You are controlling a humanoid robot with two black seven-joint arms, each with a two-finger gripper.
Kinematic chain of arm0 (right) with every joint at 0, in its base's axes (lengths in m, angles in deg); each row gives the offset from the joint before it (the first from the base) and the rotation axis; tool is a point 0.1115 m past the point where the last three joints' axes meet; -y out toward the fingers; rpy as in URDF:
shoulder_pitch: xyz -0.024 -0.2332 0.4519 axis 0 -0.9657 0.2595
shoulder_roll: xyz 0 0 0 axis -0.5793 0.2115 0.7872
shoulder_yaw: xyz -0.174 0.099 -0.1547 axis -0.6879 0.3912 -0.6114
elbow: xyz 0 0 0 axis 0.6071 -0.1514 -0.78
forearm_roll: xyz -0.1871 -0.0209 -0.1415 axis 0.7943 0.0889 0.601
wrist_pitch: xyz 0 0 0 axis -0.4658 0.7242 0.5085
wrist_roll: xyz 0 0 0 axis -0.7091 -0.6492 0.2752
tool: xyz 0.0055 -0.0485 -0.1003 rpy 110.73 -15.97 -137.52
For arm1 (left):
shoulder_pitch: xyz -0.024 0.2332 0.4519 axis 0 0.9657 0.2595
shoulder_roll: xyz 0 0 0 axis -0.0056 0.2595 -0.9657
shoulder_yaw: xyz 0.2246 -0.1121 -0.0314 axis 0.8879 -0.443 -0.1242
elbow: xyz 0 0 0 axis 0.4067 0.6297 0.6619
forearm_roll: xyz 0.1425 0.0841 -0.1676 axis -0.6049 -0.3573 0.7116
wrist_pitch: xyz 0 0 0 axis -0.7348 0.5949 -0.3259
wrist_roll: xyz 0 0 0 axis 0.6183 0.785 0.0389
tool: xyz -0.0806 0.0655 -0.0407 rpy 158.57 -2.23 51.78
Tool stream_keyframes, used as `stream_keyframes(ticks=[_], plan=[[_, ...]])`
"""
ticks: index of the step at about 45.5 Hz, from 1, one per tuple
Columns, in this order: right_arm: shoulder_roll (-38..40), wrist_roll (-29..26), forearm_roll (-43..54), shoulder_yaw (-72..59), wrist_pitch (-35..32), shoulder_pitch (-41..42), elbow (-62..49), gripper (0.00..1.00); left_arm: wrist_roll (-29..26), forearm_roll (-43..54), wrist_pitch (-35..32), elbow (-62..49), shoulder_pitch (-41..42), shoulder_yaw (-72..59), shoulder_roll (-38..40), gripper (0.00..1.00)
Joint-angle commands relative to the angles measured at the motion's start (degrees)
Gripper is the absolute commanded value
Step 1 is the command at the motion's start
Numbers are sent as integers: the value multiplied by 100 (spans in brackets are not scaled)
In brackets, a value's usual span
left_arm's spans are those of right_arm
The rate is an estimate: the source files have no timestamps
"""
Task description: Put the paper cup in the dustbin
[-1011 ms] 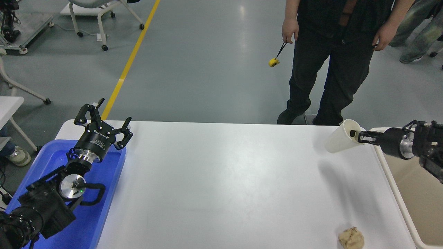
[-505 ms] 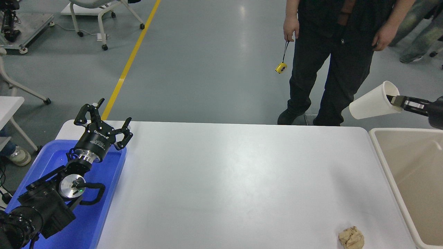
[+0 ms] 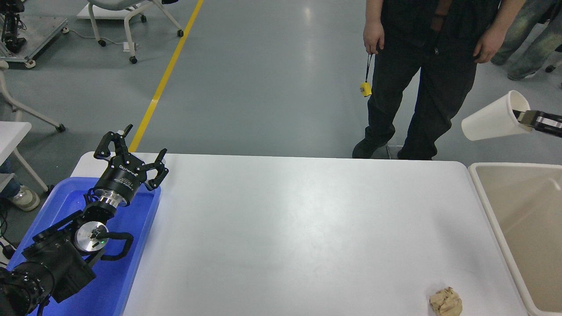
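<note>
Now pinching paper cup (image 3: 494, 117) by rim in right gripper (image 3: 522, 116), shifted rightward toward dustbin (image 3: 482, 193), release not yet safe.

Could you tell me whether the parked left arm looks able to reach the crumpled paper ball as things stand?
Probably not: the left gripper sits over the blue tray, and the paper ball lies across the whole table.

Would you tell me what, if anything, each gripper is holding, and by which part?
The right gripper holds the paper cup by its rim, tipped sideways. The left gripper, parked over the blue tray, holds nothing.
</note>
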Motion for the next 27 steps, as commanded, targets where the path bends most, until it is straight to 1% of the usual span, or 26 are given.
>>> stream_keyframes(ticks=[1,7,12,18,22,23,27], plan=[[-172,-25,-653,-1,-381,-560,-1262,0,0,0,0,-2,0,3,-5,100],[-286,-95,-970,7,-521,-920,-1965,0,0,0,0,7,0,-5,-5,100],[-348,-384,-1207,7,-583,-1228,-2431,0,0,0,-9,-2,0,-5,4,100],[-366,-1069,-1533,16,-583,-1562,-2590,0,0,0,0,-2,0,3,-5,100],[-366,-1597,-1717,16,-583,-1703,-2599,0,0,0,0,-2,0,3,-5,100],[-366,-1859,-1822,16,-583,-1764,-2599,0,9,0,0,-2,0,3,-5,100],[-366,-2335,-2042,16,-583,-1870,-2599,0,0,0,0,-2,0,3,-5,100]])
